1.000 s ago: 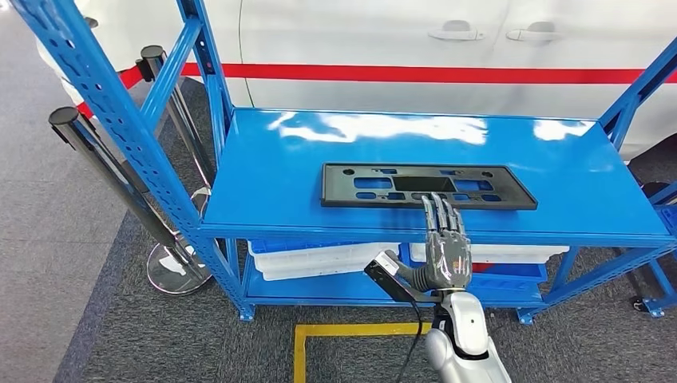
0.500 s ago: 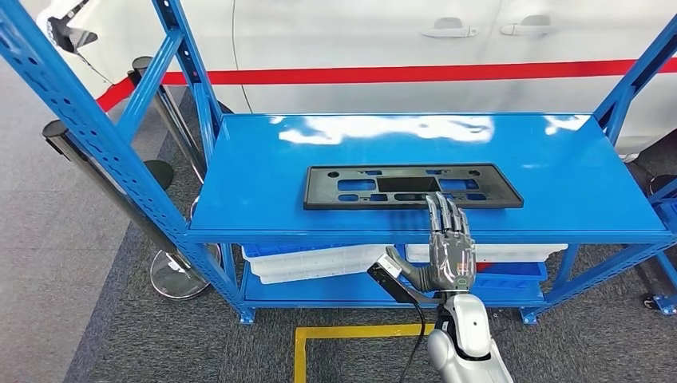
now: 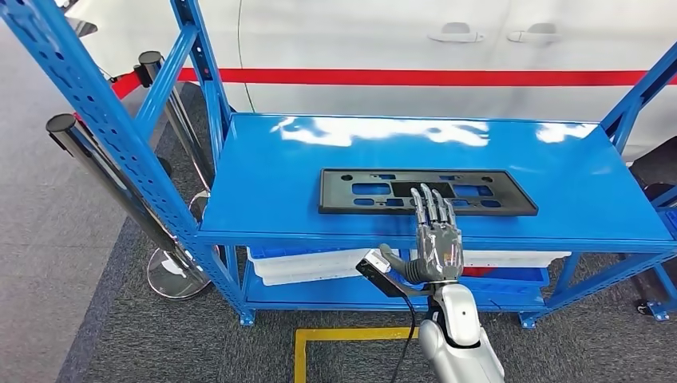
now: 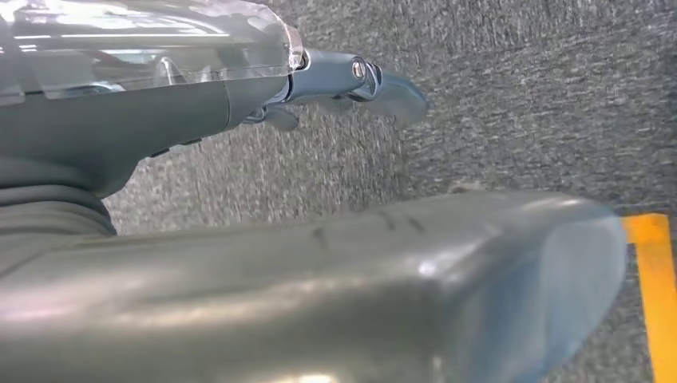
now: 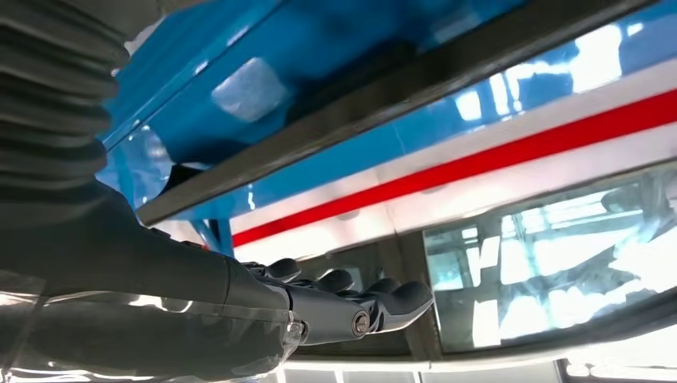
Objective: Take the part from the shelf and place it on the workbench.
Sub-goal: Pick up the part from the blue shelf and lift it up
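A flat black rectangular part [image 3: 479,197] with several cut-outs lies on the blue top shelf [image 3: 271,175] near its front edge. My right hand [image 3: 435,239] reaches up from below with its fingers stretched flat over the part's near edge, gripping nothing. From the right wrist, the right hand [image 5: 319,307] lies extended beside the part's dark edge [image 5: 399,96]. My left hand [image 4: 319,271] hangs over the grey carpet, fingers straight and holding nothing.
White bins [image 3: 319,259] sit on the lower shelf. Blue uprights [image 3: 104,120] frame the rack's left side, with black barrier posts [image 3: 96,159] beside them. A white car stands behind a red barrier belt. Yellow floor tape [image 3: 351,331] marks the carpet in front.
The camera has shifted a little. My right hand has moved forward, so its fingers now reach further over the part's near edge.
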`<state>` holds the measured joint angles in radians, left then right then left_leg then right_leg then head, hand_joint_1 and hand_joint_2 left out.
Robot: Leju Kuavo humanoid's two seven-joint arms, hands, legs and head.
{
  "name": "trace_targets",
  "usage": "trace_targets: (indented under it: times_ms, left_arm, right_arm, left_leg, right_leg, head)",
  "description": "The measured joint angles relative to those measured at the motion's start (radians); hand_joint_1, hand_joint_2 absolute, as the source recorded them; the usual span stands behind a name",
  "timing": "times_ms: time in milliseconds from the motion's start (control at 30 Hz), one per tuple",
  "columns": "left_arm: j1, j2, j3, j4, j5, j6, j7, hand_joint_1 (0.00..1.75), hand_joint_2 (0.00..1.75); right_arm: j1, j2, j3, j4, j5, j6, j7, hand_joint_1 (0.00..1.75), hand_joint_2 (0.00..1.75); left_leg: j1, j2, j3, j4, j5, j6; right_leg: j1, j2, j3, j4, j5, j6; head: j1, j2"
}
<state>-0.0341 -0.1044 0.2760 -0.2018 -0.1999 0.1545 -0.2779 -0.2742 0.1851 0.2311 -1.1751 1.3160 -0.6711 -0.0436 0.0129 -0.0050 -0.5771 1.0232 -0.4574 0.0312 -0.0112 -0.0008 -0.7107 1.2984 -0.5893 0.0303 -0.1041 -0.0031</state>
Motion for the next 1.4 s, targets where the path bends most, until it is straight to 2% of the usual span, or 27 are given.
trace_targets:
  times_ms: [33,67,133,167,200,267,367,433,500,533,567,600,667,700,767,867,900,933,1000,1033,1067,1100,1133,1167,1233,1300,1400]
  left_arm:
    - [0.001,0.000,0.001,0.000,-0.001,0.000,0.001,0.00,0.00]
    - [0.001,-0.001,0.001,0.000,-0.001,0.000,0.002,0.00,0.00]
    - [0.001,-0.003,0.001,0.000,-0.002,0.000,0.005,0.00,0.00]
    - [0.001,-0.004,0.002,0.001,-0.003,0.001,0.006,0.00,0.00]
    - [0.000,-0.005,0.002,0.001,-0.003,0.001,0.006,0.00,0.00]
    - [-0.001,-0.006,0.003,0.001,-0.005,0.002,0.008,0.00,0.00]
    - [-0.001,-0.006,0.007,0.001,-0.008,0.003,0.010,0.00,0.00]
    - [-0.001,-0.006,0.011,0.001,-0.009,0.004,0.010,0.00,0.00]
    - [-0.001,-0.006,0.014,0.001,-0.009,0.004,0.010,0.00,0.00]
    - [0.000,-0.006,0.016,0.001,-0.010,0.004,0.010,0.00,0.00]
    - [0.002,-0.006,0.017,0.001,-0.010,0.004,0.010,0.00,0.00]
    - [0.003,-0.006,0.019,0.001,-0.010,0.004,0.011,0.00,0.00]
    - [0.003,-0.006,0.020,0.002,-0.011,0.004,0.012,0.00,0.00]
    - [0.002,-0.006,0.020,0.002,-0.012,0.004,0.012,0.00,0.00]
    - [-0.001,-0.006,0.020,0.002,-0.016,0.003,0.013,0.00,0.00]
    - [0.001,-0.006,0.020,0.002,-0.021,0.002,0.015,0.00,0.00]
    - [0.002,-0.006,0.020,0.002,-0.022,0.002,0.015,0.00,0.00]
    - [0.001,-0.006,0.020,0.002,-0.024,0.001,0.015,0.00,0.00]
    - [0.000,-0.006,0.020,0.002,-0.030,-0.003,0.016,0.00,0.00]
    - [0.000,-0.006,0.019,0.002,-0.035,-0.006,0.016,0.00,0.00]
    - [0.000,-0.006,0.018,0.002,-0.040,-0.009,0.016,0.00,0.00]
    - [0.000,-0.006,0.018,0.002,-0.045,-0.012,0.016,0.00,0.00]
    - [0.001,-0.006,0.017,0.002,-0.050,-0.016,0.016,0.00,0.00]
    - [0.001,-0.006,0.016,0.002,-0.055,-0.019,0.016,0.00,0.00]
    - [-0.001,-0.007,0.012,0.002,-0.065,-0.026,0.017,0.00,0.00]
    - [-0.003,-0.007,0.006,0.002,-0.074,-0.032,0.019,0.00,0.00]
    - [-0.003,-0.006,-0.003,0.002,-0.084,-0.037,0.020,0.00,0.00]
  right_arm:
    - [-0.002,0.000,0.002,0.009,0.000,-0.001,0.001,0.00,1.75]
    - [-0.005,0.001,0.003,0.016,0.002,-0.001,0.004,0.00,1.75]
    - [-0.018,0.003,0.006,0.027,0.012,-0.002,0.010,0.00,1.75]
    - [-0.026,0.004,0.007,0.032,0.021,-0.003,0.015,0.00,1.75]
    - [-0.034,0.006,0.010,0.039,0.031,-0.003,0.020,0.00,1.75]
    - [-0.047,0.009,0.015,0.053,0.055,-0.003,0.032,0.00,1.75]
    - [-0.068,0.019,0.023,0.074,0.093,-0.002,0.049,0.00,1.75]
    - [-0.083,0.025,0.027,0.089,0.107,0.000,0.056,0.00,1.75]
    - [-0.093,0.028,0.030,0.104,0.112,0.002,0.060,0.00,1.75]
    - [-0.097,0.029,0.031,0.113,0.114,0.003,0.061,0.00,1.75]
    - [-0.098,0.030,0.032,0.120,0.117,0.004,0.062,0.00,1.75]
    - [-0.100,0.030,0.032,0.126,0.119,0.004,0.064,0.00,1.75]
    - [-0.106,0.033,0.033,0.135,0.125,0.006,0.069,0.00,1.75]
    - [-0.111,0.035,0.033,0.139,0.127,0.006,0.072,0.00,1.75]
    - [-0.120,0.036,0.034,0.146,0.133,0.009,0.078,0.00,1.75]
    - [-0.126,0.036,0.034,0.155,0.139,0.013,0.087,0.00,1.75]
    - [-0.128,0.036,0.034,0.157,0.140,0.013,0.089,0.00,1.75]
    - [-0.129,0.036,0.034,0.158,0.141,0.014,0.091,0.00,1.75]
    - [-0.129,0.036,0.033,0.160,0.145,0.015,0.096,0.00,1.75]
    - [-0.126,0.035,0.032,0.160,0.148,0.017,0.100,0.00,1.75]
    - [-0.121,0.033,0.030,0.160,0.153,0.019,0.104,0.00,1.75]
    - [-0.116,0.032,0.028,0.160,0.156,0.021,0.108,0.00,1.75]
    - [-0.112,0.030,0.025,0.158,0.160,0.023,0.111,0.00,1.75]
    - [-0.109,0.028,0.021,0.154,0.163,0.025,0.114,0.00,1.75]
    - [-0.105,0.025,0.012,0.141,0.169,0.028,0.120,0.00,1.75]
    - [-0.098,0.021,0.003,0.126,0.177,0.035,0.127,0.00,1.75]
    - [-0.080,0.015,-0.013,0.104,0.191,0.046,0.138,0.00,1.75]
  left_leg:
    - [0.000,-0.001,0.002,0.000,-0.002,0.000]
    - [0.000,-0.003,0.005,0.000,-0.003,-0.001]
    - [-0.001,-0.006,0.013,0.000,-0.009,-0.006]
    - [-0.003,-0.006,0.015,0.000,-0.011,-0.009]
    - [-0.003,-0.006,0.015,-0.001,-0.013,-0.014]
    - [-0.003,-0.006,0.014,-0.004,-0.014,-0.025]
    - [-0.003,-0.002,0.007,0.021,-0.037,-0.040]
    - [-0.003,-0.001,-0.026,0.094,-0.077,-0.043]
    - [-0.002,-0.001,-0.087,0.210,-0.123,-0.047]
    - [-0.001,-0.001,-0.114,0.259,-0.134,-0.049]
    - [-0.001,-0.001,-0.128,0.275,-0.127,-0.051]
    - [0.000,-0.001,-0.121,0.253,-0.101,-0.051]
    - [0.001,0.000,-0.068,0.126,-0.027,-0.049]
    - [0.000,0.000,-0.041,0.067,-0.005,-0.046]
    - [-0.002,0.000,-0.016,0.010,0.007,-0.036]
    - [-0.003,-0.002,-0.014,0.005,0.009,-0.020]
    - [-0.001,-0.002,-0.013,0.003,0.010,-0.014]
    - [0.001,-0.001,-0.012,0.001,0.010,-0.009]
    - [0.001,-0.001,-0.011,0.001,0.009,-0.004]
    - [0.001,-0.001,-0.011,0.001,0.008,-0.002]
    - [0.000,-0.001,-0.010,0.001,0.007,-0.002]
    - [0.000,-0.002,-0.008,0.001,0.005,-0.001]
    - [0.000,-0.003,-0.005,0.001,0.003,-0.002]
    - [-0.001,-0.003,0.000,0.001,0.001,-0.003]
    - [-0.004,-0.004,0.005,0.001,-0.005,-0.010]
    - [-0.005,-0.003,0.007,0.000,-0.008,-0.019]
    - [-0.004,-0.001,0.006,0.012,-0.022,-0.035]
  right_leg:
    - [-0.001,0.000,-0.009,0.006,0.014,0.000]
    - [-0.001,0.000,0.001,-0.028,0.046,-0.003]
    - [0.001,0.001,0.060,-0.167,0.124,-0.014]
    - [0.005,0.001,0.086,-0.227,0.147,-0.020]
    - [0.008,0.001,0.101,-0.264,0.156,-0.024]
    - [0.013,0.002,0.105,-0.281,0.153,-0.031]
    - [0.004,0.002,0.118,-0.300,0.158,-0.045]
    - [0.002,0.000,0.126,-0.307,0.158,-0.053]
    - [0.004,-0.002,0.128,-0.306,0.155,-0.057]
    - [0.005,-0.003,0.130,-0.305,0.153,-0.058]
    - [0.005,-0.003,0.132,-0.304,0.150,-0.058]
    - [0.005,-0.003,0.134,-0.302,0.148,-0.057]
    - [0.005,-0.001,0.138,-0.295,0.140,-0.051]
    - [0.007,0.000,0.137,-0.289,0.135,-0.047]
    - [0.011,0.001,0.135,-0.282,0.129,-0.038]
    - [0.010,0.001,0.133,-0.278,0.125,-0.024]
    - [0.009,0.001,0.128,-0.263,0.113,-0.019]
    - [0.007,0.001,0.112,-0.226,0.090,-0.013]
    - [0.005,0.001,0.048,-0.097,0.029,-0.006]
    - [0.004,0.001,0.012,-0.031,0.007,-0.003]
    - [0.004,0.001,-0.011,0.007,0.003,-0.003]
    - [0.004,0.001,-0.017,0.007,0.019,-0.005]
    - [0.004,0.001,0.000,-0.037,0.053,-0.008]
    - [0.005,0.001,0.031,-0.109,0.096,-0.014]
    - [0.012,0.001,0.089,-0.238,0.147,-0.026]
    - [0.018,0.002,0.105,-0.278,0.150,-0.033]
    - [0.012,0.002,0.115,-0.293,0.154,-0.045]
  head:
    - [0.000,0.000]
    - [0.000,0.000]
    - [0.000,0.000]
    - [0.000,0.000]
    - [0.000,0.000]
    - [0.000,0.000]
    - [0.000,0.000]
    - [0.000,0.000]
    - [0.000,0.000]
    - [0.000,0.000]
    - [0.000,0.000]
    - [0.000,0.000]
    - [0.000,0.000]
    - [0.000,0.000]
    - [0.000,0.000]
    - [0.000,0.000]
    - [0.000,0.000]
    - [0.000,0.000]
    - [0.000,0.000]
    - [0.000,0.000]
    - [0.000,0.000]
    - [0.000,0.000]
    - [0.000,0.000]
    - [0.000,0.000]
    - [0.000,0.000]
    - [0.000,0.000]
    - [0.000,0.000]
